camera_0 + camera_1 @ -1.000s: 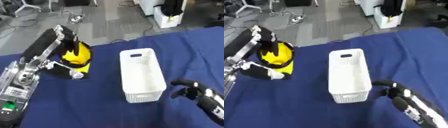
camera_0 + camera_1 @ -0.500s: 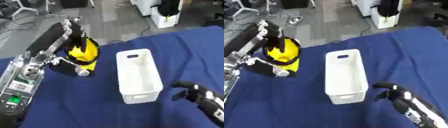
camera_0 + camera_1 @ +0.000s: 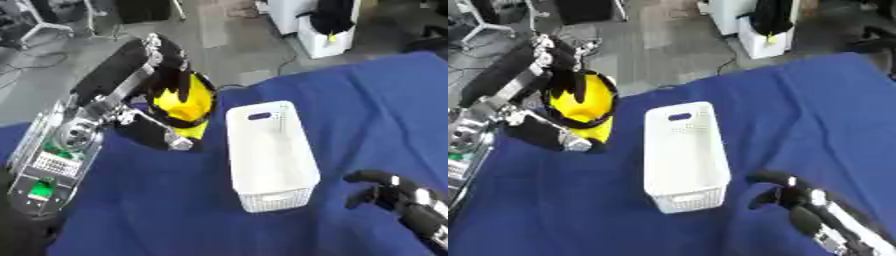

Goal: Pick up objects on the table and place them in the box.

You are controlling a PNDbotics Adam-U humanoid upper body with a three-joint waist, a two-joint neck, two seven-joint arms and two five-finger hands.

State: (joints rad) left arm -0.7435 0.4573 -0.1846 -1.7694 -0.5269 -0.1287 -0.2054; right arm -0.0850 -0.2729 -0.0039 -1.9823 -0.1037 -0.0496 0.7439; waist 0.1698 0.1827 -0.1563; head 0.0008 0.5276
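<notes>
Looking down through the left eye view, the left hand has its fingers and thumb wrapped around a yellow and black object, held just left of the white box on the blue tablecloth, so the step in hand reads as carrying that object to the box, which looks empty. In the right eye view the right hand rests idle near the lower right corner with fingers relaxed and holding nothing, just right of the box; the next move calls for swinging the yellow and black object rightward over the box rim, then letting it go inside.
</notes>
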